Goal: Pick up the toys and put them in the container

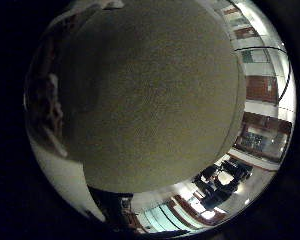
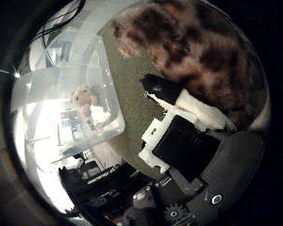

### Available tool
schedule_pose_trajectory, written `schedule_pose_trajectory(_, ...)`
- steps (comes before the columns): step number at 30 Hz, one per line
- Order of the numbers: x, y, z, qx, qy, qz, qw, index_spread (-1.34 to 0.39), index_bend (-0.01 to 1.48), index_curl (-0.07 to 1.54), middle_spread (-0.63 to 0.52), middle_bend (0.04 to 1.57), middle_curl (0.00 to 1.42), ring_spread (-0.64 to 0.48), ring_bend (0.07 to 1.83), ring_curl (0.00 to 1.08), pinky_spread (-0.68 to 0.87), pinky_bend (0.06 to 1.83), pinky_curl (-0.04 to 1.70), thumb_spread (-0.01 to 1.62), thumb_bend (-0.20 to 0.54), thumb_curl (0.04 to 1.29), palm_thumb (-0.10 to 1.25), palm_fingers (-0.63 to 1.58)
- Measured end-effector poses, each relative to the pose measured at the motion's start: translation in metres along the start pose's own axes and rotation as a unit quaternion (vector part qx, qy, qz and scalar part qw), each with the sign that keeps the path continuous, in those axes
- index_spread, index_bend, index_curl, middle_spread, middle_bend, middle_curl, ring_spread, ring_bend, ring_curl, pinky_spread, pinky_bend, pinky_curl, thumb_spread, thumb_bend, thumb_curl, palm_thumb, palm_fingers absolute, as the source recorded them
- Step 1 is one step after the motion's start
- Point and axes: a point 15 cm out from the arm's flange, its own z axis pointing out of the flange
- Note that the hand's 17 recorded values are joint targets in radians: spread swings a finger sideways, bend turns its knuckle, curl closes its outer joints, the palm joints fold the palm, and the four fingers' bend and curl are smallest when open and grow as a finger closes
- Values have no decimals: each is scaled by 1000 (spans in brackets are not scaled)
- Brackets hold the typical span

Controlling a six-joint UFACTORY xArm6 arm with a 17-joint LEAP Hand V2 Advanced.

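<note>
Plush toy close against palm beside robot hand; orientation unclear. Finger extended, grasp state indeterminate. Clear container nearby on worktop.

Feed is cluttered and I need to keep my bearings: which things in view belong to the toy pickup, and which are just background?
Part of the job:
- spotted plush toy, close against the hand
- clear container
- small tan toy already inside it

Just there:
- straight-edged olive tabletop
- room furniture beyond its edge

Office or lab: chairs and wall panels.
</note>
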Motion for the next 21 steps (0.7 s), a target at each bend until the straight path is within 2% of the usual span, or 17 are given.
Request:
schedule_pose_trajectory(2,4,2,-3,-2,1,-5,1000,-406,492,466,-209,773,548,-227,953,473,-286,1116,178,1016,-5,394,812,1438)
schedule_pose_trajectory(5,19,-4,-24,8,8,-3,1000,-372,783,609,-192,979,627,-226,1107,535,-278,1289,289,986,-6,440,903,1381)
schedule_pose_trajectory(7,30,-12,-48,24,16,-1,1000,-338,896,670,-177,1095,667,-224,1190,571,-253,1373,343,973,2,473,965,1325)
schedule_pose_trajectory(10,44,-15,-86,44,27,6,999,-297,986,727,-157,1199,698,-212,1301,615,-217,1456,410,949,-7,525,1033,1258)
schedule_pose_trajectory(15,35,-13,-163,67,36,-2,997,-259,1067,766,-132,1262,702,-184,1383,635,-188,1494,479,918,-13,602,1065,1213)
schedule_pose_trajectory(21,-27,-16,-271,91,31,-42,994,-243,1090,771,-122,1296,692,-170,1424,629,-179,1486,538,889,-15,670,1059,1195)
